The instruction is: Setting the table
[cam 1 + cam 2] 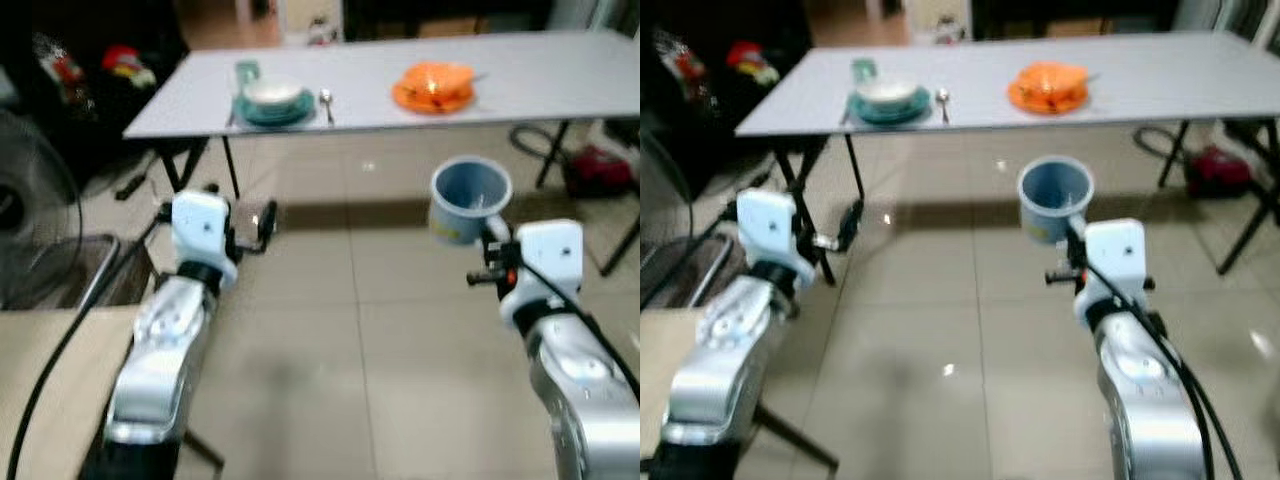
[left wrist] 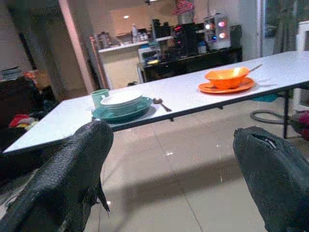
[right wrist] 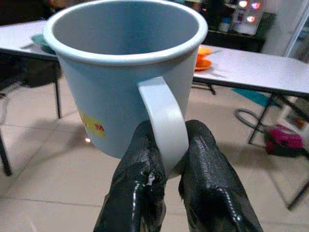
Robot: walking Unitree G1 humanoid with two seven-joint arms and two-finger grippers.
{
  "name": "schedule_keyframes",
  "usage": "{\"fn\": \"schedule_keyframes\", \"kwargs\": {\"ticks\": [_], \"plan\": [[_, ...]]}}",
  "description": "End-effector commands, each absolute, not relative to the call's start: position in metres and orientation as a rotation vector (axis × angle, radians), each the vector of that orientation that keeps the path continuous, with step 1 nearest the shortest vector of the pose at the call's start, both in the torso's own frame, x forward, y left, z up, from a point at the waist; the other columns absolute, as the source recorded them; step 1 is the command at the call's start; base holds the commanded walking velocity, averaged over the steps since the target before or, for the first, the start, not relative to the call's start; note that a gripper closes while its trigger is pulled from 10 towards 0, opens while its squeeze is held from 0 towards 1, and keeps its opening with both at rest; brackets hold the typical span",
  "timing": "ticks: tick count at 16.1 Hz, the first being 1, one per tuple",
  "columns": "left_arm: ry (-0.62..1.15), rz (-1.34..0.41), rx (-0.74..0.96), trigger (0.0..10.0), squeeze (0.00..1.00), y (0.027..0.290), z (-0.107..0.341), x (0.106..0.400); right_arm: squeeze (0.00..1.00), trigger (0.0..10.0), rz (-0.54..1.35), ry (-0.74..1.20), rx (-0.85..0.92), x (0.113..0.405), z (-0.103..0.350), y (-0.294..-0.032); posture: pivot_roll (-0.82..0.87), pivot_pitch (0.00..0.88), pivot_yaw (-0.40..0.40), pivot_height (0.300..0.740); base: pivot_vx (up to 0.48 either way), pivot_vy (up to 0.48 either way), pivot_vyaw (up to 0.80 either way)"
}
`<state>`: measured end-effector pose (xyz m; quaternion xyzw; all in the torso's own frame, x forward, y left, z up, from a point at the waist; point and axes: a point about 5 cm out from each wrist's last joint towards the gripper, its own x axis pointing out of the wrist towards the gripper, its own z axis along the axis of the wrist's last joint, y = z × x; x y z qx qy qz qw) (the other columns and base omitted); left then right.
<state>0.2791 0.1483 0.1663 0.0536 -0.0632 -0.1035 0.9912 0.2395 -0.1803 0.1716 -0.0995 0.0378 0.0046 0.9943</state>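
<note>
Handle pinched between my two black fingers (image 3: pixel 145 188), the blue mug (image 1: pixel 470 200) rides upright in my right gripper (image 3: pixel 166 164), mouth up, so that I judge it will go down on its base without any turning once I reach the table (image 1: pixel 560 75). It hangs over the tiled floor, well short of the table edge, and its inside looks empty. My left gripper (image 2: pixel 169 159) carries nothing; its fingers stand wide apart and point toward the table, ready if I need them. On the table, an orange bowl (image 1: pixel 435 80) sits in an orange plate (image 1: pixel 433 99), something thin leaning out of it. Further left, a white bowl (image 1: pixel 273 95) rests on a teal plate (image 1: pixel 275 110), a green cup (image 1: pixel 247 71) just behind and a spoon (image 1: pixel 326 103) just beside. The orange setting has no cup, so I judge the mug belongs there.
</note>
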Motion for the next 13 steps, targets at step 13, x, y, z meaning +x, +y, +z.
{"fn": "schedule_keyframes", "kwargs": {"ticks": [13], "plan": [[-0.105, -0.257, 0.1, 10.0, 0.0, 0.1417, 0.1642, 0.2799, 0.0, 10.0, 0.002, 0.071, -0.168, 0.2391, 0.1743, -0.1801, -0.01, 0.0, 0.099, 0.74, 0.366, 0.0, -0.53]]}}
